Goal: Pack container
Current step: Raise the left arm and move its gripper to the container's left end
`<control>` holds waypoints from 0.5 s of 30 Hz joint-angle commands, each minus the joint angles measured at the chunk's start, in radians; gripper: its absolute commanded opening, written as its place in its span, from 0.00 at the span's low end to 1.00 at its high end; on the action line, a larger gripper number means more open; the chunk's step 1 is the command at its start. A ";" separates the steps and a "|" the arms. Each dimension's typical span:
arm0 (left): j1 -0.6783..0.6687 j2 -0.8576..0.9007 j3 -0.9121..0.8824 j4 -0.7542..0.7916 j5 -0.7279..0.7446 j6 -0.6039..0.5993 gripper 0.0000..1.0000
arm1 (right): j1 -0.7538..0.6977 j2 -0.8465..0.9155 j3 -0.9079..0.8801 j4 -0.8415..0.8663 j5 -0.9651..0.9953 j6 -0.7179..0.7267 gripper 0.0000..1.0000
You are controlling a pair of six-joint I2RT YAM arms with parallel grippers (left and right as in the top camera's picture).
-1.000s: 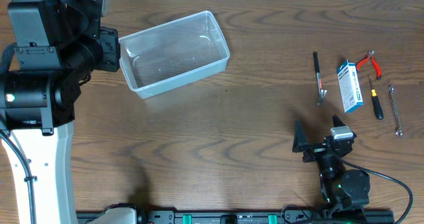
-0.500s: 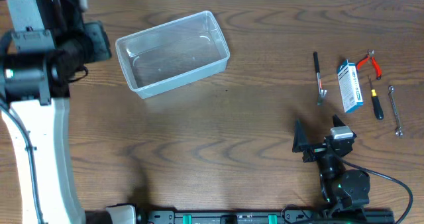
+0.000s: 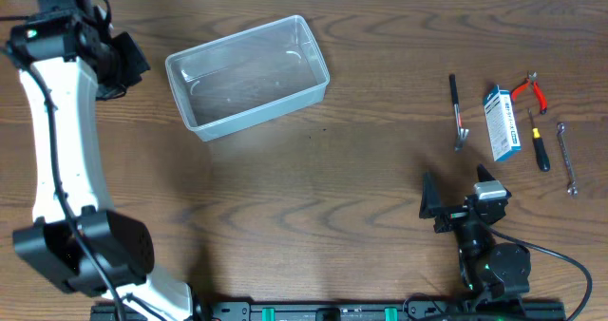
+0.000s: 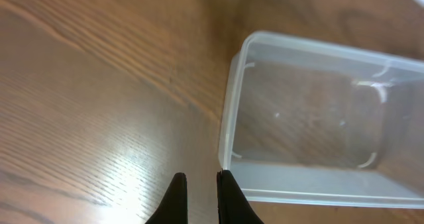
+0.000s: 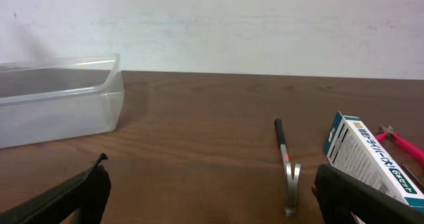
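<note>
The container (image 3: 249,74), a clear plastic tub, lies empty at the table's back left. It also shows in the left wrist view (image 4: 311,184) and far left in the right wrist view (image 5: 59,101). My left gripper (image 3: 131,67) hovers just left of the tub; in its wrist view the fingers (image 4: 199,187) are nearly together with nothing between them, above the tub's near corner. My right gripper (image 3: 458,199) is open and empty near the front right, its fingers (image 5: 209,191) wide apart. A small claw hammer (image 3: 457,112) lies ahead of it (image 5: 287,171).
At the right lie a blue-and-white cardboard box (image 3: 501,123), red-handled pliers (image 3: 530,91), a black screwdriver (image 3: 539,142) and a wrench (image 3: 567,158). The box (image 5: 368,161) stands close to my right finger. The white left arm (image 3: 57,150) runs along the left edge.
The left arm has come down and its bulky links moved farther from the camera; its gripper shifted a little left, away from the tub's left wall. The right arm has not moved.
</note>
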 commanded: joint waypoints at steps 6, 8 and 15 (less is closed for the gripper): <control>0.002 0.061 0.016 -0.029 0.014 -0.016 0.98 | 0.003 -0.008 -0.002 -0.003 -0.010 -0.012 0.99; 0.003 0.061 0.016 -0.023 0.011 -0.016 0.98 | 0.003 -0.008 -0.002 -0.003 -0.010 -0.012 0.99; 0.025 0.061 0.016 -0.029 0.004 -0.009 0.98 | 0.003 -0.008 -0.002 -0.003 -0.010 -0.012 0.99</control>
